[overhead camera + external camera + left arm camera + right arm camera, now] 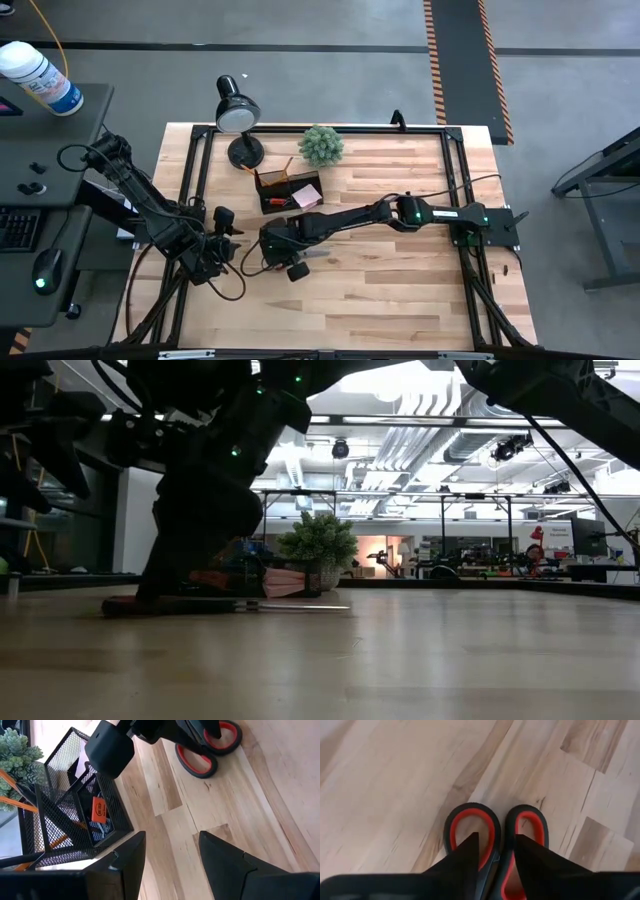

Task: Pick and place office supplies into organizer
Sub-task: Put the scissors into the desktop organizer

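Right gripper (495, 847): down low at the table, left of centre, its two dark fingers straddling the handle loops of the scissors; from where I stand I cannot tell whether they pinch the handles or merely sit around them.
Scissors (492, 832): red-and-black loops flat on the wooden table (400, 290), just in front of the organizer, grey blades sticking out to the right from under the gripper.
Left gripper (170, 865): waiting near the table's left edge, fingers spread apart and holding nothing, facing the right arm and the organizer.
Organizer (288, 190): black mesh tray toward the far side of the table, left of the middle; orange pencils (30, 805) stick up from one section, a small orange item (98, 809) with metal clips lies in another, and a pale pink notepad (305, 197) sits at its right end.
Plant (321, 145): green, just beyond the organizer.
Desk lamp (238, 112): black, at the far-left corner.
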